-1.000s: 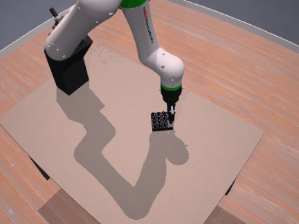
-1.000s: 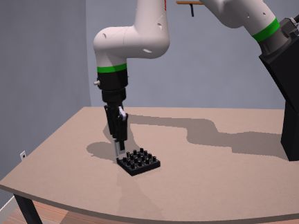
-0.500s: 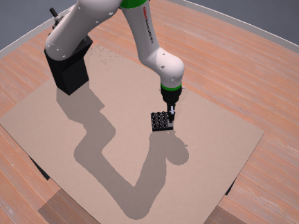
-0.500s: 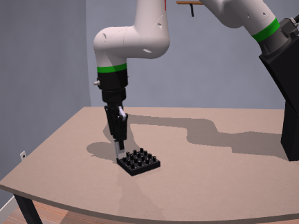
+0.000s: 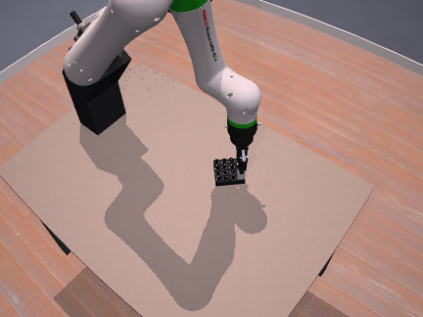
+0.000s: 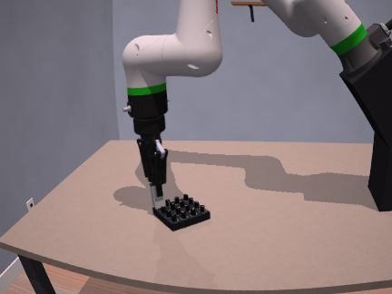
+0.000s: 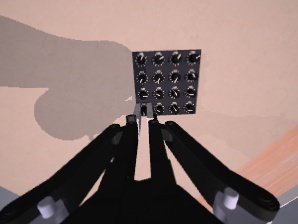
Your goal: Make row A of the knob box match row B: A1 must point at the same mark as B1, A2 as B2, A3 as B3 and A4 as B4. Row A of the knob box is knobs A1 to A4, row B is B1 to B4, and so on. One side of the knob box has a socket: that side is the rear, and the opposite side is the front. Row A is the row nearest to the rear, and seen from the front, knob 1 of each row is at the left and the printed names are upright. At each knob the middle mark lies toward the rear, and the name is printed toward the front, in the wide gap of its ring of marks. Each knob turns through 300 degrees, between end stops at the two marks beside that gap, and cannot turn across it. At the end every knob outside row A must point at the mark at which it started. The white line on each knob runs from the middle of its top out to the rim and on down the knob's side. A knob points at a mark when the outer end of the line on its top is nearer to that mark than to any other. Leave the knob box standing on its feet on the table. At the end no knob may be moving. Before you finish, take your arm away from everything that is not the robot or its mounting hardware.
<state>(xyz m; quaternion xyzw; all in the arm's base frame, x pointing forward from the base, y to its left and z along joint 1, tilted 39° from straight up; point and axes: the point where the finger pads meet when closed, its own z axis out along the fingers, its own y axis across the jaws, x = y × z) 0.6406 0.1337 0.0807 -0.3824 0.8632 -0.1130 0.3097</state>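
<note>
The black knob box (image 5: 229, 182) (image 6: 191, 221) (image 7: 166, 69) stands on its feet on the tan table top, with sixteen small black knobs in four rows. My gripper (image 5: 241, 168) (image 6: 157, 199) (image 7: 144, 110) points straight down over one corner of the box. In the wrist view that corner is the nearest left one. The fingers stand narrow around the corner knob (image 7: 144, 109) and are closed on it. The fingers largely hide this knob, so I cannot tell where its white line points. The printed names are too small to read.
The arm's black base (image 5: 98, 100) (image 6: 372, 118) stands at the far end of the tan table top (image 5: 294, 205) (image 6: 272, 236). Wooden floor (image 5: 343, 73) surrounds the table. The arm's shadow falls across the top beside the box.
</note>
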